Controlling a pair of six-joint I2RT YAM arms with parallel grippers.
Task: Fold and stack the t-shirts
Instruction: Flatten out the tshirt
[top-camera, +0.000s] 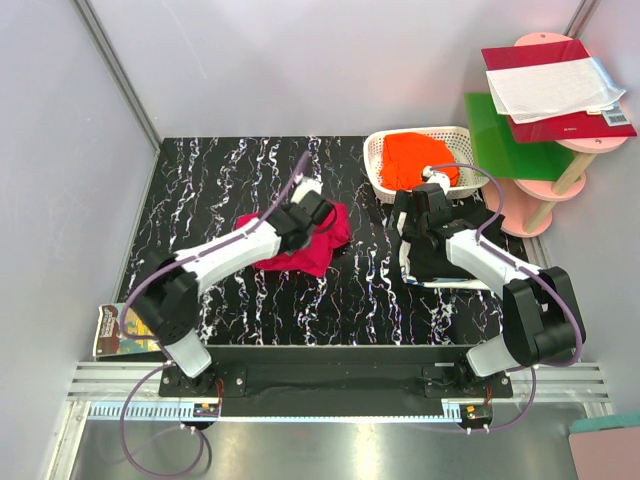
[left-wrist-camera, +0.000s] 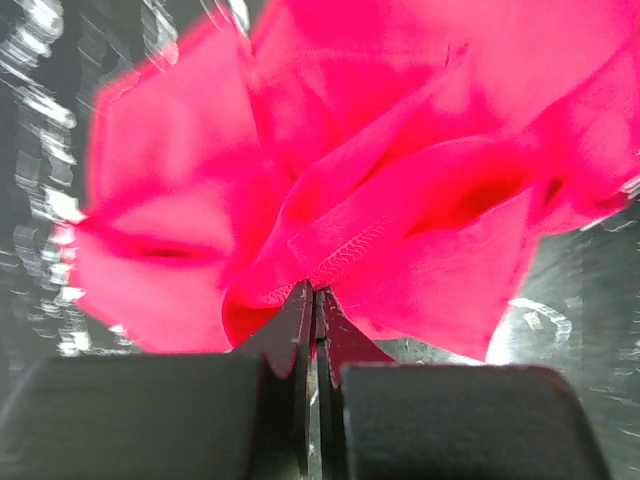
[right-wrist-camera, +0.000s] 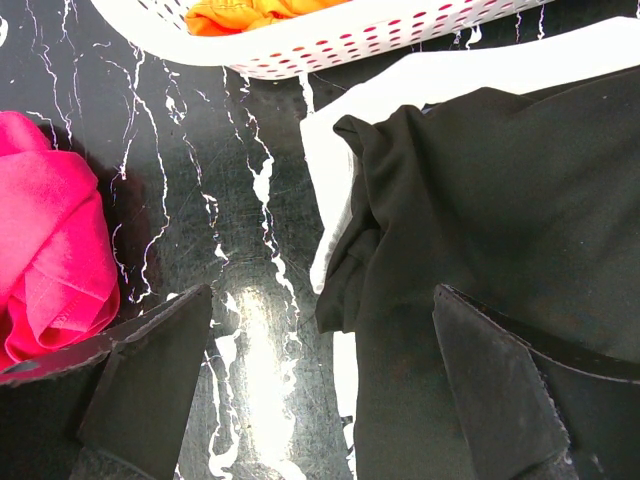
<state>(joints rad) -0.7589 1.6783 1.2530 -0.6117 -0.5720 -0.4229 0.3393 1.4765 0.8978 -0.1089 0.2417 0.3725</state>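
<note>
Left gripper (left-wrist-camera: 312, 296) is clenched tight on a thin hemmed fold of the magenta-pink t-shirt (left-wrist-camera: 400, 150), which lies crumpled mid-table, left of centre. Right gripper (right-wrist-camera: 322, 300) hangs w/ jaws wide apart over the far-left edge of the black t-shirt (right-wrist-camera: 500, 200), gripping nothing. Risks, as I judge them: your pinch is only on an edge, so a quick lift could let the cloth slip out, or several bunched layers could come up together & the shirt won't spread flat. Dragging it rightward may pull it onto the black shirt, which isn't far off. Something white (right-wrist-camera: 330, 170) sits under the black shirt; can't tell what it is. Orange t-shirt (top-camera: 415, 158) is in the white basket (top-camera: 378, 160), just behind the right gripper, so mind that arm's reach.
</note>
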